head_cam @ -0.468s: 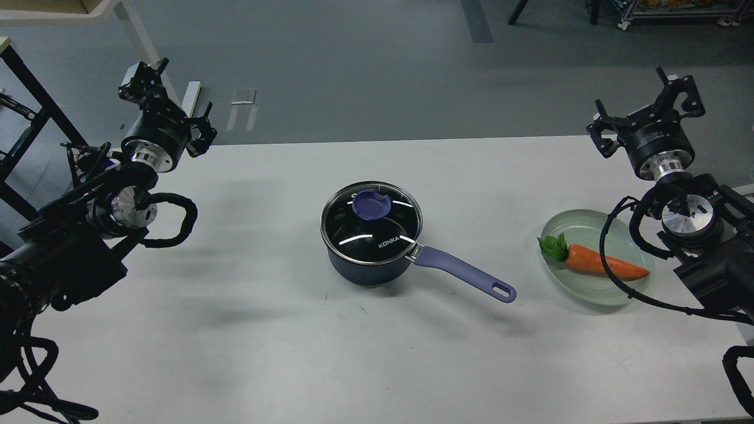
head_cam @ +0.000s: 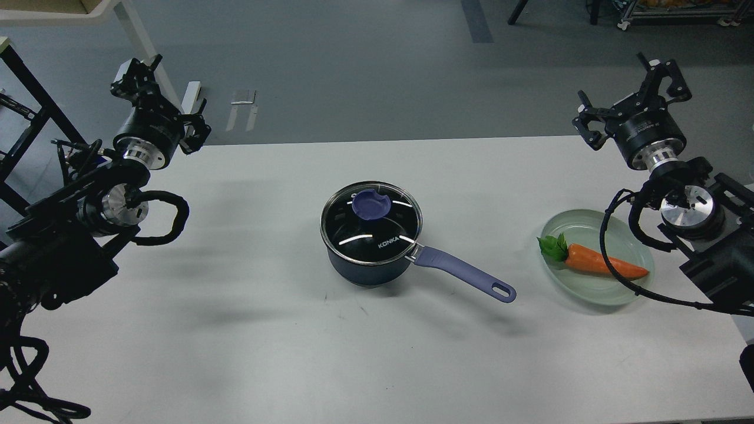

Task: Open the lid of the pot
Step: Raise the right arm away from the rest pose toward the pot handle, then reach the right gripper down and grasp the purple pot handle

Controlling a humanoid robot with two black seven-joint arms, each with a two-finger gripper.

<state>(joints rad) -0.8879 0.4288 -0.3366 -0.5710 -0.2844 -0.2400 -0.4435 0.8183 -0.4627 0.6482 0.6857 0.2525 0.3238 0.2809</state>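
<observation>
Both grippers hang at the far corners, empty: my left gripper [head_cam: 158, 82] far left, my right gripper [head_cam: 630, 85] far right, each with fingers spread apart. Pot [head_cam: 368, 259] sits mid-counter [head_cam: 235, 330], glass lid [head_cam: 371, 221] on it, handle [head_cam: 465, 274] pointing near-right. Carrot [head_cam: 601, 262] lies on the plate [head_cam: 580, 294] at right, well apart from the pot.

A dark pot [head_cam: 368, 259] sits mid-bench [head_cam: 265, 330], its glass lid [head_cam: 371, 222] still on, purple knob [head_cam: 370, 204] toward the far side and purple handle [head_cam: 465, 274] pointing right and toward the viewer. To its right, a pale green plate [head_cam: 589, 293] holds a carrot [head_cam: 595, 263]. The left tool [head_cam: 158, 94] and right tool [head_cam: 630, 94] hang wide apart at the bench's far corners, both spread and empty.
</observation>
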